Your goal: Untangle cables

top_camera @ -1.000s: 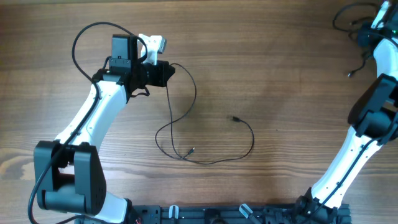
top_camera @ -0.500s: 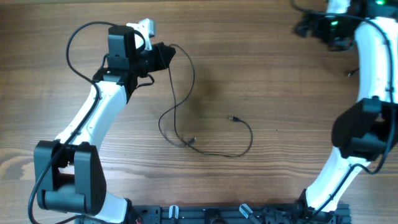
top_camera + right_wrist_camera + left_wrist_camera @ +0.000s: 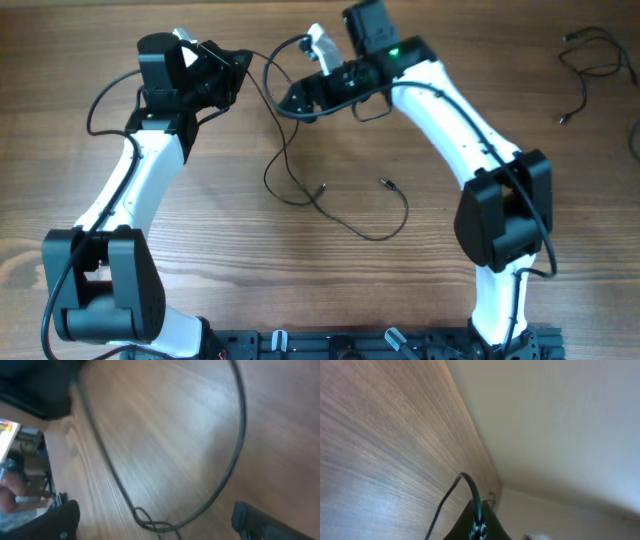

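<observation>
One of the thin black cables (image 3: 281, 150) hangs from my left gripper (image 3: 228, 72), which is shut on its middle. It runs down the table to a loop with a crossing (image 3: 300, 196), and each end has a small plug (image 3: 385, 183). In the left wrist view the cable (image 3: 468, 481) rises from between the shut gripper (image 3: 480, 521). My right gripper (image 3: 288, 103) is open just above the cable's upper stretch. In the right wrist view the gripper (image 3: 157, 525) straddles a small knot (image 3: 150, 523) in the cable (image 3: 239, 445). Another cable (image 3: 592, 52) lies at the far right.
The table's far edge (image 3: 485, 460) runs close behind my left gripper. My two arms nearly meet at the back middle of the wooden table (image 3: 200, 230). The arm bases stand along the front edge.
My right arm swung from the far right corner to the back middle and its jaws opened, leaving a cable at the far right. My left gripper moved back and left, dragging its cable.
</observation>
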Robot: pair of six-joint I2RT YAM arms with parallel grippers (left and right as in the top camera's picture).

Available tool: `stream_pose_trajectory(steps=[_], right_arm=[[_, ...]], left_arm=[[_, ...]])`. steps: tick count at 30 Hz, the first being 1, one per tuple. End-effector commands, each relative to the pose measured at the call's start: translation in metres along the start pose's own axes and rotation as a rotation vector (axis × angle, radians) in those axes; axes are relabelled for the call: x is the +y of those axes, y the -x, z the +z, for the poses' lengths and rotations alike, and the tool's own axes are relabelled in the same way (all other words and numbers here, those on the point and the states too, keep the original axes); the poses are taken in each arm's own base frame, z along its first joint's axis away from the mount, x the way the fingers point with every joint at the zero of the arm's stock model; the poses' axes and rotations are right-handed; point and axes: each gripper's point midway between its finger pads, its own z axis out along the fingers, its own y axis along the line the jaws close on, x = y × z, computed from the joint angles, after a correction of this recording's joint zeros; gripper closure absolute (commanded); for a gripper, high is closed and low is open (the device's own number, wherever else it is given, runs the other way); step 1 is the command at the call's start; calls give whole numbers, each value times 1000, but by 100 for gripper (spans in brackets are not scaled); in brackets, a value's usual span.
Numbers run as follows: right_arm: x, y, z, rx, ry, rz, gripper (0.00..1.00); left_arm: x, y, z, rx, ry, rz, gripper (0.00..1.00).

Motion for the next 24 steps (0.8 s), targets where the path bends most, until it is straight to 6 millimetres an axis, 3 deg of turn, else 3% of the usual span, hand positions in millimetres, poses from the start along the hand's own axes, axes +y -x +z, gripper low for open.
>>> stream_pose_trajectory(steps=[1, 4, 5, 6, 7, 8, 11, 13, 14, 15, 16, 17, 18, 19, 23, 24], right_arm=[[4, -21, 43, 10, 1, 80, 0], [24, -31, 64, 26, 31, 32, 2], [28, -33, 66, 33, 35, 26, 14], [29, -33, 67, 36, 36, 26, 47], [28, -34, 67, 37, 30, 29, 73], [13, -38, 59, 49, -24, 124, 96], [-11, -40, 24, 54, -69, 199, 96], [-28, -28, -19, -5, -106, 227, 96], [-35, -17, -48, -63, -135, 224, 96], [-39, -3, -80, -134, -161, 183, 96], [-43, 12, -115, -217, -207, 129, 96], [-48, 25, -144, -293, -265, 105, 96], [-58, 46, -189, -423, -374, 60, 96], [-67, 64, -227, -533, -464, 15, 96], [-73, 120, -304, -786, -667, -337, 96], [-81, 134, -333, -855, -826, -412, 96]], left_arm=[[-2, 2, -2, -6, -5, -60, 96], [-2, 2, -2, -7, -2, -57, 96], [-1, 2, -2, -8, 0, -54, 96], [5, 6, -2, -32, 26, -64, 96], [11, 8, -3, -52, 51, -71, 96], [30, 13, -5, -88, 131, -105, 96], [60, 15, -13, -116, 251, -162, 96], [82, 18, -22, -146, 339, -198, 95], [92, 17, -26, -150, 383, -217, 86], [100, 13, -29, -141, 418, -233, 69], [108, 7, -33, -128, 455, -250, 37], [113, 3, -35, -115, 481, -250, 25], [117, 1, -37, -96, 501, -207, 8], [119, -1, -38, -74, 515, -145, 0], [128, -8, -43, -42, 557, -116, 0], [129, -9, -43, -39, 562, -118, 0]])
